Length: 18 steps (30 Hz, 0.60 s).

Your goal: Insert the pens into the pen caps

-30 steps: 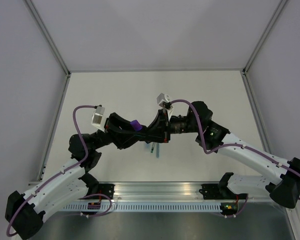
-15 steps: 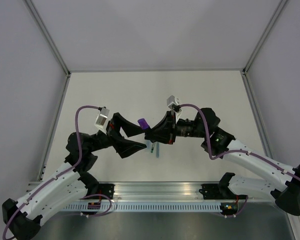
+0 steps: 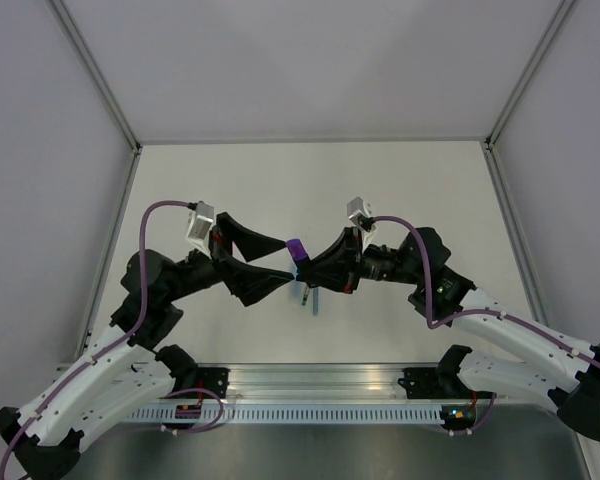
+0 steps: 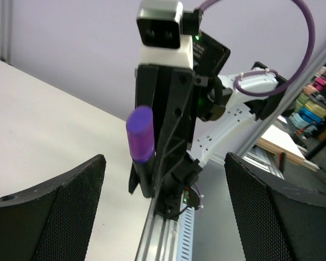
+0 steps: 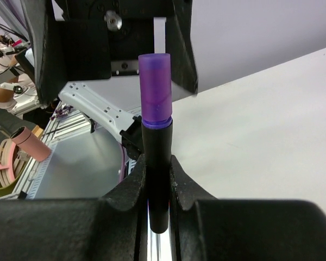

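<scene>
My right end effector [image 5: 157,173] hides the lower end of the marker [image 5: 156,128]; overhead, the thin pens [image 3: 309,298] are partly covered and too small to separate.

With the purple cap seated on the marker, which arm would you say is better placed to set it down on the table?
Right, most likely. The right gripper has its jaws clamped on the black barrel of the marker, below the purple cap, while the left gripper hangs open, touching neither.
</scene>
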### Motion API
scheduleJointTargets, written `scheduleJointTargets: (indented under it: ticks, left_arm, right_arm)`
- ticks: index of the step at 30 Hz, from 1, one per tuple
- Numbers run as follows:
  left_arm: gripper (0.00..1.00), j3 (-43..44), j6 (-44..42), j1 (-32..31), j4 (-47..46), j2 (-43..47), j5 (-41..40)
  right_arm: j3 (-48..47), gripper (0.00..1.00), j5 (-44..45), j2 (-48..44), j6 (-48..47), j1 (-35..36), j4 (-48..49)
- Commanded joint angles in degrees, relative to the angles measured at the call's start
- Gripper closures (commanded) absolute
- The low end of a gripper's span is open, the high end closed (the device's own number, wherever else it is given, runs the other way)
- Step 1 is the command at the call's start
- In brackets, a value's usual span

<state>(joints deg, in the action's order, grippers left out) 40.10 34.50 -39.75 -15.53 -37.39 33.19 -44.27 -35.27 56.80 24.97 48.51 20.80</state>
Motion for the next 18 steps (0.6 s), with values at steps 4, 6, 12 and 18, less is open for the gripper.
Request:
scheduleJointTargets:
  ticks: [4, 6, 12, 18]
  left_arm:
    - [0.07, 7.88, -7.78, -0.16, 7.71, -0.58, -8.14]
    - [0.09, 8.42, -7.96, -0.24, 7.1, -1.2, -7.97]
    - [0.23, 9.47, -6.99, -0.24, 2.44, -4.18, -0.33]
    - [0.35, 8.16, -6.12, -0.24, -0.2, -5.94, 1.17]
  right_arm:
    - [1.38, 1.0, -3.32, -1.07, 2.71, -0.08, 6.27]
    - [1.64, 1.0, -3.93, -0.98, 3.06, 0.09, 6.62]
    - [2.26, 1.0, -4.2, -0.72, 3.59, 0.27, 7.59]
    - [2.44, 1.0, -4.28, -0.81, 3.86, 0.44, 8.03]
